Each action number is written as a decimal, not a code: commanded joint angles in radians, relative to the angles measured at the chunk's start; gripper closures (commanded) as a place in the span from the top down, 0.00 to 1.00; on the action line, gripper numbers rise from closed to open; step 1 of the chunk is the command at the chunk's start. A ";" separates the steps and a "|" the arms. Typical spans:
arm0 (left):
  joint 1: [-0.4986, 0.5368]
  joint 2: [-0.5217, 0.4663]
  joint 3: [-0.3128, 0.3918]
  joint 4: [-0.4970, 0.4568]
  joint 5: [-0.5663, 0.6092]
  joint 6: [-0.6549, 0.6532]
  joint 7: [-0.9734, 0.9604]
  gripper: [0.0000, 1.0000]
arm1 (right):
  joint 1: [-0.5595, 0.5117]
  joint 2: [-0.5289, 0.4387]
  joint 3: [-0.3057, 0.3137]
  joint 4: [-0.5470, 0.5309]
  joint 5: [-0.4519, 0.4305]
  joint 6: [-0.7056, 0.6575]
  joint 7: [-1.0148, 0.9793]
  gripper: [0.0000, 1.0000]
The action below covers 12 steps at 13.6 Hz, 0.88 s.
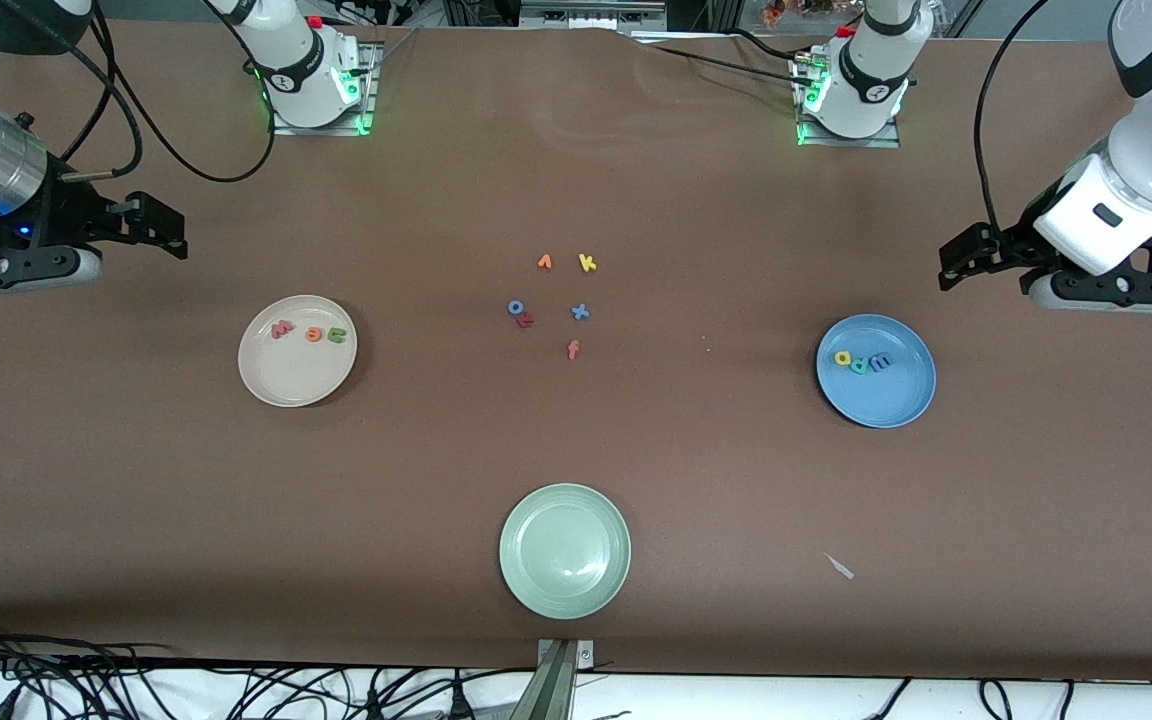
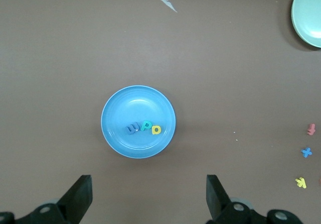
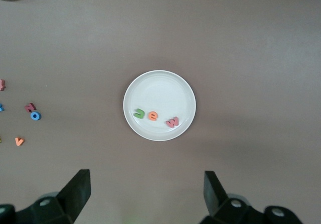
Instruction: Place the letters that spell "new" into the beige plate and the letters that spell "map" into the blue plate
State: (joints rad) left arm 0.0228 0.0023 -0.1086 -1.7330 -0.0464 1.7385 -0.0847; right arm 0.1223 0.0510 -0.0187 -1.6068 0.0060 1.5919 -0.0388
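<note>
Front view, read across from the right arm's end of the table. The right gripper [image 1: 151, 225] hangs above bare table at about ten o'clock from the beige plate [image 1: 266, 385], fingers spread wide and holding nothing. In that plate lie the salmon-pink w [image 1: 282, 328], the orange e [image 1: 313, 334] and the green n [image 1: 336, 335], in a row.

At mid-table sit the leftover letters: an orange v [image 1: 544, 262], a yellow k [image 1: 587, 263], a blue o [image 1: 515, 308] touching a red letter [image 1: 526, 320], a blue x [image 1: 580, 312] and a pinkish-red f [image 1: 573, 349]. At six o'clock from these, nearer the camera, stands the pale green plate [image 1: 536, 585], with nothing in it.

The blue plate [image 1: 886, 400] holds the yellow a [image 1: 843, 357], the teal p [image 1: 860, 362] and the blue m [image 1: 879, 362], side by side. The left gripper [image 1: 976, 258] hangs at about two o'clock from it, fingers wide apart and holding nothing.

Judged from this layout, both words are sorted and nothing is left to move; the right arm waits while the left is still moving.
</note>
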 commanded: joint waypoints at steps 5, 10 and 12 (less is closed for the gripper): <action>0.026 0.004 -0.023 0.023 -0.021 -0.048 0.008 1.00 | -0.004 -0.002 0.003 0.004 -0.011 -0.010 0.011 1.00; 0.019 0.004 -0.025 0.044 0.040 -0.054 0.008 1.00 | -0.006 -0.002 0.002 0.004 -0.008 -0.009 0.007 1.00; 0.017 0.005 -0.025 0.044 0.040 -0.054 0.006 1.00 | -0.018 -0.002 0.002 0.004 -0.006 -0.007 0.002 1.00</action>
State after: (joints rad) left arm 0.0308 0.0002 -0.1213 -1.7139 -0.0337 1.7080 -0.0841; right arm 0.1186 0.0534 -0.0198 -1.6068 0.0060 1.5919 -0.0388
